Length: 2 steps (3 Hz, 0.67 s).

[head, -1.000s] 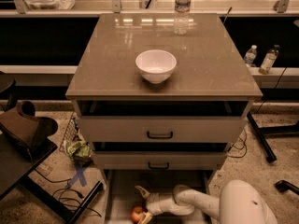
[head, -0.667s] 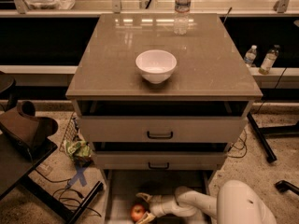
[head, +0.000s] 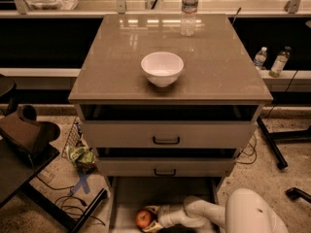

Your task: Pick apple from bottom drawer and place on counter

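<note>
The apple (head: 143, 218), small and red, lies at the front left of the pulled-out bottom drawer (head: 131, 193). My gripper (head: 151, 217) reaches in from the right on the white arm (head: 204, 212), and its tan fingers sit around the apple's right side. The counter (head: 218, 67) is the glossy taupe slab on top of the cabinet, far above the gripper.
A white bowl (head: 162, 68) stands on the middle of the counter. A water bottle (head: 189, 4) stands at its back edge. Two drawers with black handles (head: 165, 140) are partly open above the bottom drawer. A dark chair (head: 24, 140) and cables lie at left.
My gripper has moved down in the drawer and closed in on the apple, which has shifted slightly left.
</note>
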Motion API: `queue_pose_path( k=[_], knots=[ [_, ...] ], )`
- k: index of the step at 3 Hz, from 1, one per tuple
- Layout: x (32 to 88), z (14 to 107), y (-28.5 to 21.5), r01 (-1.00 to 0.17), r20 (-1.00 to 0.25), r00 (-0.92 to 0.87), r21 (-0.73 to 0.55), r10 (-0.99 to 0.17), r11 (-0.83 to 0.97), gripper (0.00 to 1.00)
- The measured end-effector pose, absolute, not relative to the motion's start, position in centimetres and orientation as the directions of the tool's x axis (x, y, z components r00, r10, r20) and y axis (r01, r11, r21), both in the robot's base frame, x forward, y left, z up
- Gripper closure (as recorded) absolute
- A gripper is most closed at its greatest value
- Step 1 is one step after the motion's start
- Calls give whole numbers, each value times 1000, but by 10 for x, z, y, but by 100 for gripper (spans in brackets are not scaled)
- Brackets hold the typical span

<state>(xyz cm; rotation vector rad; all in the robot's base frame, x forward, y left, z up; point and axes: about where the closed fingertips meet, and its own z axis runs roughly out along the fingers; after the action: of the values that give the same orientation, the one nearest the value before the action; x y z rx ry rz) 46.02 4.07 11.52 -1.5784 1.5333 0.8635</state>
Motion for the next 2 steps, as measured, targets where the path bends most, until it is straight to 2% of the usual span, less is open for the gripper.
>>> queue_pose_path(
  k=[1, 2],
  knots=[
    [459, 115, 43, -998, -874, 50, -61, -483, 6, 95],
    [457, 115, 45, -998, -875, 49, -58, -481, 4, 92]
  ],
)
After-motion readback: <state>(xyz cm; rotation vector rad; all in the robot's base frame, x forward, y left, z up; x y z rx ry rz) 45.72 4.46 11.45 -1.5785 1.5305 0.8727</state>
